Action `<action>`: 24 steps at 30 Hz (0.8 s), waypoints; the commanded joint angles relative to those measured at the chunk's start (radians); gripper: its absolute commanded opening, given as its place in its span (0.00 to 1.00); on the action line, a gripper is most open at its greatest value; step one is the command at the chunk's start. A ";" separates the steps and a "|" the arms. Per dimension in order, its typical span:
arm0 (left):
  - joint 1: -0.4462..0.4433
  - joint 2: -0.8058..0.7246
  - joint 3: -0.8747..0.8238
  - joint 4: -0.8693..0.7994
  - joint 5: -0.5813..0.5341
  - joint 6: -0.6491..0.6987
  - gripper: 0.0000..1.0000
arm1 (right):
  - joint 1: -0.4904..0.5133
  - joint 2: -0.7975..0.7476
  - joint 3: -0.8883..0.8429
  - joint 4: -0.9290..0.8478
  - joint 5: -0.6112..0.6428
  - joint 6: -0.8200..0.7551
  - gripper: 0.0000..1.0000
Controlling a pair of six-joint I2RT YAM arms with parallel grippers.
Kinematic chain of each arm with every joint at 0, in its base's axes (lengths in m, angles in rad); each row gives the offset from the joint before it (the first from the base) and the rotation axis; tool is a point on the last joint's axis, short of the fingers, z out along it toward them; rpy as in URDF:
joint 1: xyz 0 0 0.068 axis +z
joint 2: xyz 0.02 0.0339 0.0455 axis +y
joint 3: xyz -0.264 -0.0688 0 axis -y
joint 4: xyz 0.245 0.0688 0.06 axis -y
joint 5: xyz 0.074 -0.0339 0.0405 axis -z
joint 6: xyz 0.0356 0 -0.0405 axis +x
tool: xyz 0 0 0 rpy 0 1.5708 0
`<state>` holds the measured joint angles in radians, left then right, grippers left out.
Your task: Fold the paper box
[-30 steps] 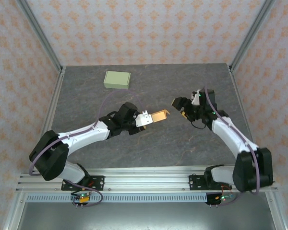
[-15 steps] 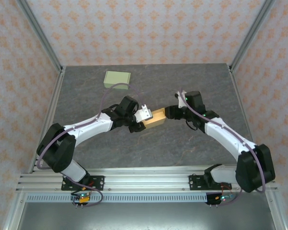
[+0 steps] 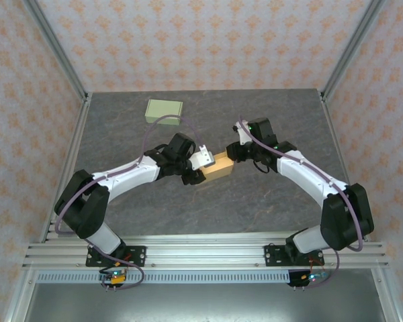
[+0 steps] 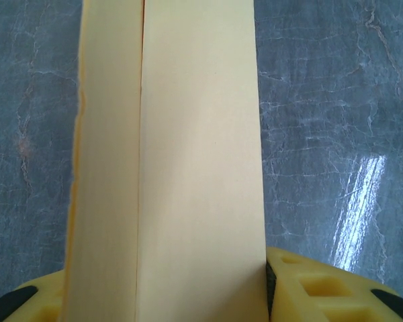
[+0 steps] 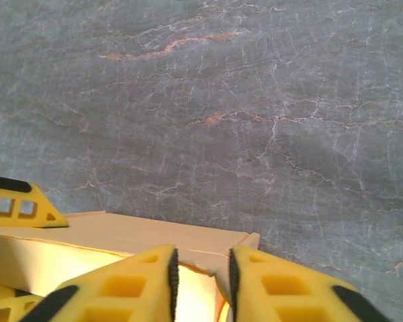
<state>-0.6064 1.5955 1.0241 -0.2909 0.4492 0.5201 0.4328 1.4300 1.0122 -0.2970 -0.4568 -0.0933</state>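
Note:
The paper box (image 3: 220, 166) is tan-yellow card, held just above the table's middle between both arms. My left gripper (image 3: 203, 164) is shut on its left end; in the left wrist view the box (image 4: 188, 168) runs straight up from between the yellow fingers (image 4: 322, 292), which press its sides. My right gripper (image 3: 234, 153) meets the box's right end. In the right wrist view its jaws (image 5: 201, 261) stand narrowly apart astride the end wall of the box (image 5: 121, 231). The card lies against the right pad, with a gap at the left pad.
A closed pale green box (image 3: 164, 111) lies at the back left of the dark stone-patterned table (image 3: 269, 201). Metal frame posts and patterned walls border the table on three sides. One finger (image 5: 17, 201) of the left gripper shows beyond the box in the right wrist view.
The right arm swung left to the box's right end, and its jaws narrowed around the end wall. The left gripper turned the box slightly and kept hold of it.

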 commanded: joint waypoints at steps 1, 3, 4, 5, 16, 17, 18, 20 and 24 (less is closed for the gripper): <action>0.007 0.029 0.019 0.003 -0.015 -0.009 0.44 | 0.010 0.028 0.008 -0.055 0.034 0.045 0.21; 0.007 0.032 0.022 0.003 -0.018 -0.006 0.44 | 0.013 0.036 0.009 -0.069 0.028 0.050 0.21; 0.007 0.031 0.023 0.005 -0.018 -0.006 0.44 | 0.015 0.037 0.008 -0.076 0.029 0.052 0.22; 0.007 0.030 0.023 0.006 -0.018 -0.005 0.44 | 0.014 0.037 0.007 -0.079 0.030 0.052 0.23; 0.007 0.038 0.036 -0.006 -0.021 0.015 0.44 | 0.014 0.006 0.020 -0.198 0.076 0.047 0.30; 0.007 0.038 0.037 -0.010 -0.017 0.018 0.44 | 0.015 0.004 0.023 -0.211 0.082 0.049 0.30; 0.007 0.037 0.034 -0.012 -0.009 0.023 0.44 | 0.015 0.000 0.024 -0.223 0.092 0.049 0.34; 0.007 0.035 0.033 -0.019 -0.003 0.034 0.44 | 0.014 -0.016 0.012 -0.229 0.136 0.062 0.49; 0.007 0.035 0.045 -0.043 0.009 0.054 0.44 | 0.015 -0.042 -0.001 -0.233 0.182 0.061 0.53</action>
<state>-0.6060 1.6112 1.0443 -0.2977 0.4492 0.5438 0.4404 1.4067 1.0359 -0.4179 -0.3489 -0.0303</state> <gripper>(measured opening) 0.440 0.525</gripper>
